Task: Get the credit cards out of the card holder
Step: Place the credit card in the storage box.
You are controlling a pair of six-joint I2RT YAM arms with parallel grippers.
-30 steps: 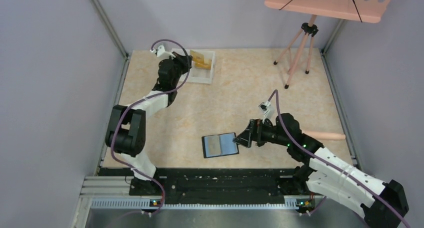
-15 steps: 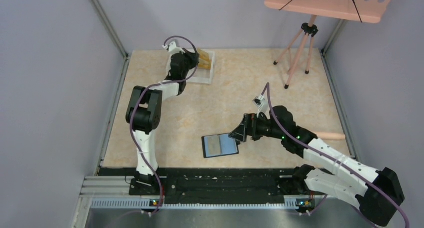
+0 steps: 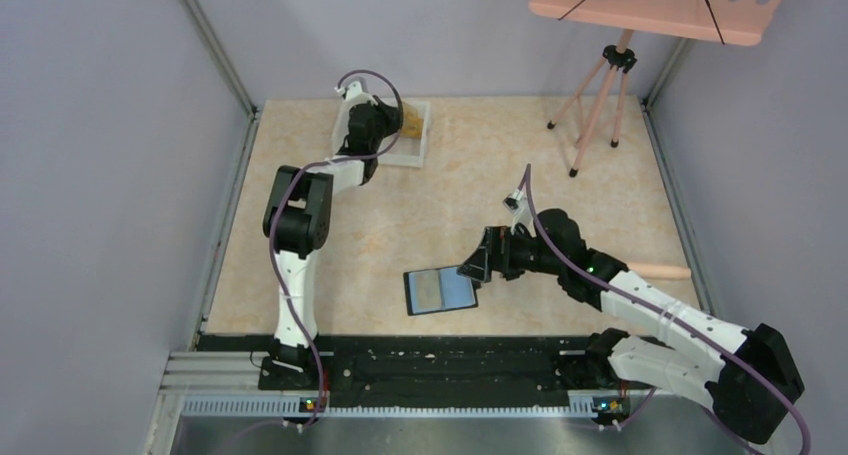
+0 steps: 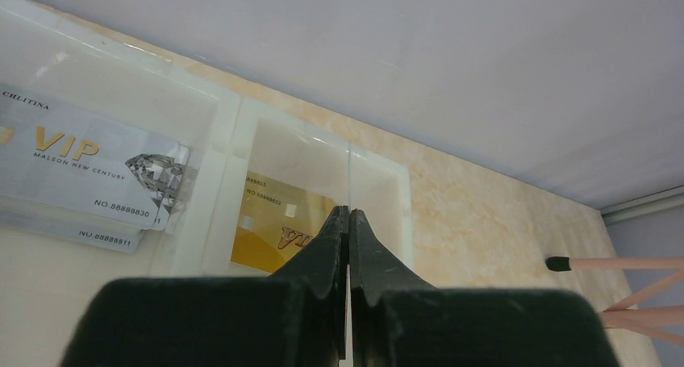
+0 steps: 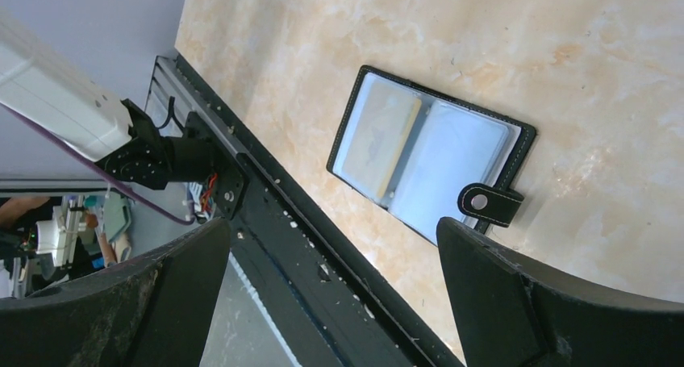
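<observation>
Left gripper (image 4: 348, 214): jaws pressed together, pinching what we read as an edge-on card (image 4: 348, 173) over the right compartment of the white tray (image 4: 403, 189). A gold card (image 4: 274, 230) already lies in that compartment, and silver VIP cards (image 4: 89, 169) lie in the left one.

Right gripper (image 5: 331, 246): jaws spread wide, holding nothing, hovering near the card holder (image 5: 427, 169). The holder lies open on the table (image 5: 565, 77) at the near side, with one tan card (image 5: 377, 141) in its left pocket.

Risks, as we judge them:
- If released tilted, the edge-on card lands on the divider (image 4: 228, 141) or outside the tray.
- Nothing pins the holder, so a pull may drag it along.
- The fingers may nip the clear sleeve (image 5: 460, 161) or the snap tab (image 5: 490, 204) instead of the card.
</observation>
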